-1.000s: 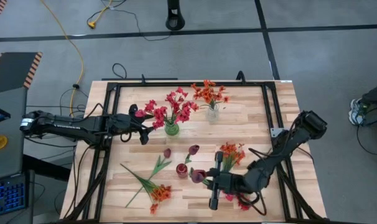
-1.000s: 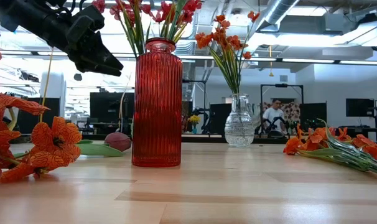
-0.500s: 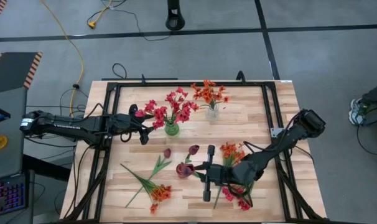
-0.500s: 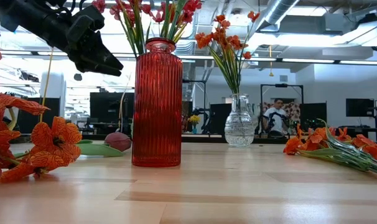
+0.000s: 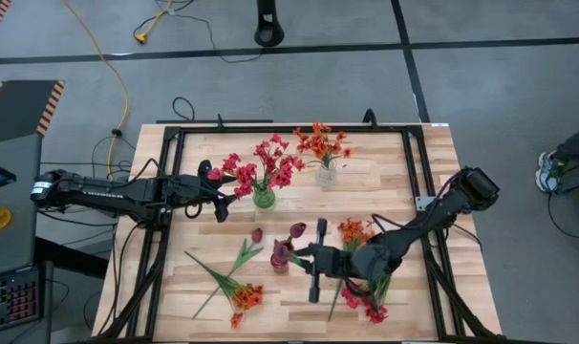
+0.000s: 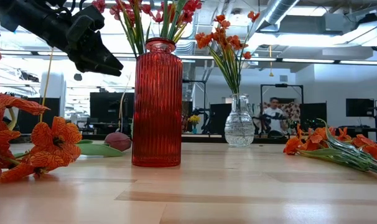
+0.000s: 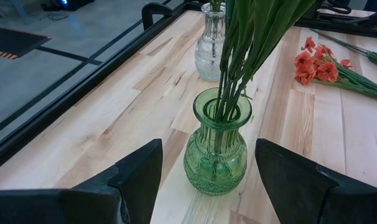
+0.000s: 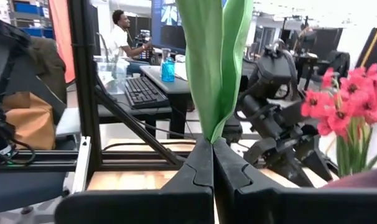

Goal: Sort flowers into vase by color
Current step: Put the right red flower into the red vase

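Observation:
My right gripper (image 5: 305, 256) is shut on a maroon-budded flower, level above the table beside the ribbed red vase (image 5: 279, 261) (image 6: 156, 102). The flower's bud (image 5: 281, 249) is over that vase. My left gripper (image 5: 221, 198) (image 6: 107, 62) hovers open to the left of the green vase (image 5: 263, 198) (image 7: 216, 149), which holds pinkish-red flowers (image 5: 263, 167). A clear glass vase (image 5: 326, 172) (image 6: 239, 121) holds orange flowers. One more maroon bud lies on the table. My right gripper pinches the flower's green leaf and stalk (image 8: 212, 124) between its two shut fingers (image 8: 195, 168), reaching level from the table's right. The leaf stands up out of the fingertips in the right wrist view. The flower is lifted clear of the table.
Loose orange flowers lie near the table's near edge (image 5: 242, 294) (image 6: 48, 146), and mixed orange and red stems (image 5: 358, 235) (image 5: 371, 308) lie under my right arm. A black frame (image 5: 165, 162) borders the table. A person sits in the room beyond (image 6: 274, 115).
My right gripper has moved toward the table's left and a little toward the far edge, carrying the maroon flower to the red vase. The bud now sits over the vase mouth.

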Motion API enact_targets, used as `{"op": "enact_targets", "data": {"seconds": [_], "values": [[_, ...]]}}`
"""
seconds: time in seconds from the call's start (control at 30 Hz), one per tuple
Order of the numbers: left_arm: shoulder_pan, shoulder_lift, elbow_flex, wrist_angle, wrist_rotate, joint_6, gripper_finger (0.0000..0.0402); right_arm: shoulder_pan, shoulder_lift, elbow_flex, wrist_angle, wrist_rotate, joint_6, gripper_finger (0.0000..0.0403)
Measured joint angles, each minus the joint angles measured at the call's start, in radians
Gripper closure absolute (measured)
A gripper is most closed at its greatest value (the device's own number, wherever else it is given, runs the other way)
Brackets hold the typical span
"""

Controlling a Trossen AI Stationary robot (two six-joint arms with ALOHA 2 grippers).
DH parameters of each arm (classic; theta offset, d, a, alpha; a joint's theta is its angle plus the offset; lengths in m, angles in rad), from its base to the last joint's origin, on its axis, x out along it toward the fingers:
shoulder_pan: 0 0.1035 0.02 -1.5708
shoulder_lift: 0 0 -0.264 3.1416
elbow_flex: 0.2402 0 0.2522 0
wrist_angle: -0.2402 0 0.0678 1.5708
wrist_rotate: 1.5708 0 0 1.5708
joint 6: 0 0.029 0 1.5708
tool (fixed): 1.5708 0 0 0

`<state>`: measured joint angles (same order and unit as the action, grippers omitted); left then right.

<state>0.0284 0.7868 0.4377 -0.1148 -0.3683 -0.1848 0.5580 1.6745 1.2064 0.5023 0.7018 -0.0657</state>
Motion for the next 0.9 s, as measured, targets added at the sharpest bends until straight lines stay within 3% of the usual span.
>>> {"op": "enact_targets", "data": {"seconds": [0.53, 0.9], "values": [[0.0, 0.0, 0.0, 0.0, 0.0, 0.0, 0.0157, -0.036, -0.001, 0.0, -0.104, -0.009, 0.096, 0.0384], [0.0, 0.0, 0.0, -0.001, -0.001, 0.0, 0.0157, -0.051, -0.001, 0.0, -0.116, -0.05, 0.095, 0.0344]]}}
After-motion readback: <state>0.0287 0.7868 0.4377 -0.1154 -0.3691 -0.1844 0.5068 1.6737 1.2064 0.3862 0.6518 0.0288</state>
